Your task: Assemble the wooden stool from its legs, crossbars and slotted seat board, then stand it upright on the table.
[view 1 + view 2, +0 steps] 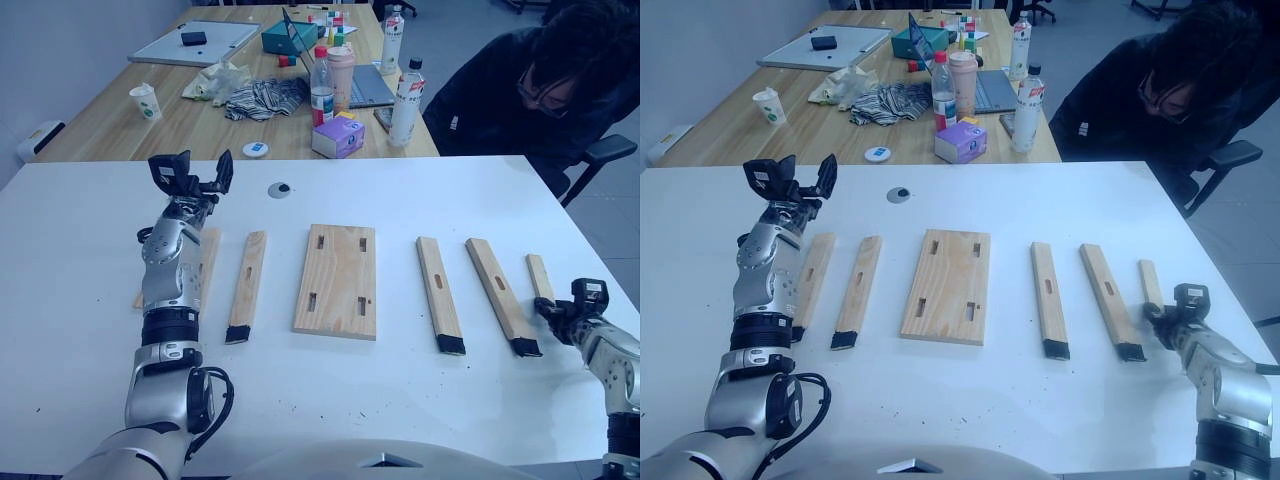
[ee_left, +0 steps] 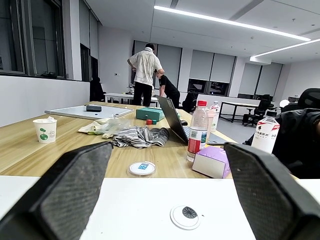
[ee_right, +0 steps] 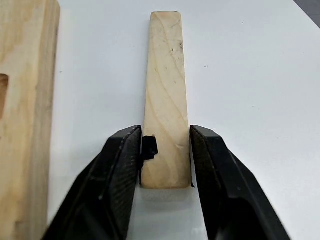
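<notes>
The slotted seat board point(image 1: 338, 280) lies flat in the middle of the white table point(image 1: 400, 400). Two slotted legs point(image 1: 439, 293) point(image 1: 501, 295) lie to its right, and beyond them a short crossbar point(image 3: 166, 90). Left of the board lies another leg point(image 1: 246, 285), and a fourth piece point(image 1: 208, 258) is partly hidden behind my left arm. My right gripper point(image 3: 165, 145) is low on the table, its fingers pressed against both sides of the crossbar's near end. My left gripper point(image 1: 192, 170) is raised above the left pieces, open and holding nothing.
A small grey disc point(image 1: 279, 190) lies on the white table beyond the board. Behind stands a wooden table point(image 1: 120, 125) with bottles, a purple box point(image 1: 337, 137), a cup and cloth. The white table's right edge point(image 1: 610, 275) runs close to my right gripper.
</notes>
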Motion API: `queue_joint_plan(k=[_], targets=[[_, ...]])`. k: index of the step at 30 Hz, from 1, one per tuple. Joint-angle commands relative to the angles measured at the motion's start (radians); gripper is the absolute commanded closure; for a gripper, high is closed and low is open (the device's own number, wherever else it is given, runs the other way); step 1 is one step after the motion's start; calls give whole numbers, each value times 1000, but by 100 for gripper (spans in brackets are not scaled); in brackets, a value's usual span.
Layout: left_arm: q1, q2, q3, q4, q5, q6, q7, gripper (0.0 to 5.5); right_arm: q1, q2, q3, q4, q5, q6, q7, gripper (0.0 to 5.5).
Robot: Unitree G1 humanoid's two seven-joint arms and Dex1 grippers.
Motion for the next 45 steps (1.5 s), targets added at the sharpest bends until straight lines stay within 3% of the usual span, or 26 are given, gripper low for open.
queue_joint_plan(k=[1,4,6,10,14,17,20,25,33,45], targets=[[-5,5,-9,3,7,12,-4,138,41,2,42,12,-30,32,3,418],[-6,8,-8,4,6,14,-4,138,10,17,9,18,-37,-13,-33,418],[-12,15,-11,2,-7,44,-24,138,-83,45,-77,21,-26,-178,-103,418],[-51,38,-7,-68,-105,213,-107,138,-292,68,-154,-123,121,-340,-87,418],[-101,34,-2,-269,-336,581,-129,138,-371,60,-5,-239,107,-444,11,418],[-161,-29,59,-403,-614,836,-18,138,-360,82,183,-317,-11,-531,41,418],[-201,-99,112,-448,-845,968,122,138,-344,122,342,-341,-108,-599,58,419],[-165,-188,63,-496,-937,1023,265,138,-364,189,474,-327,-185,-624,54,419],[-150,-226,28,-526,-1026,1034,333,138,-370,207,515,-330,-212,-611,76,419],[-171,-203,-2,-468,-970,987,313,138,-335,229,571,-386,-192,-594,121,419]])
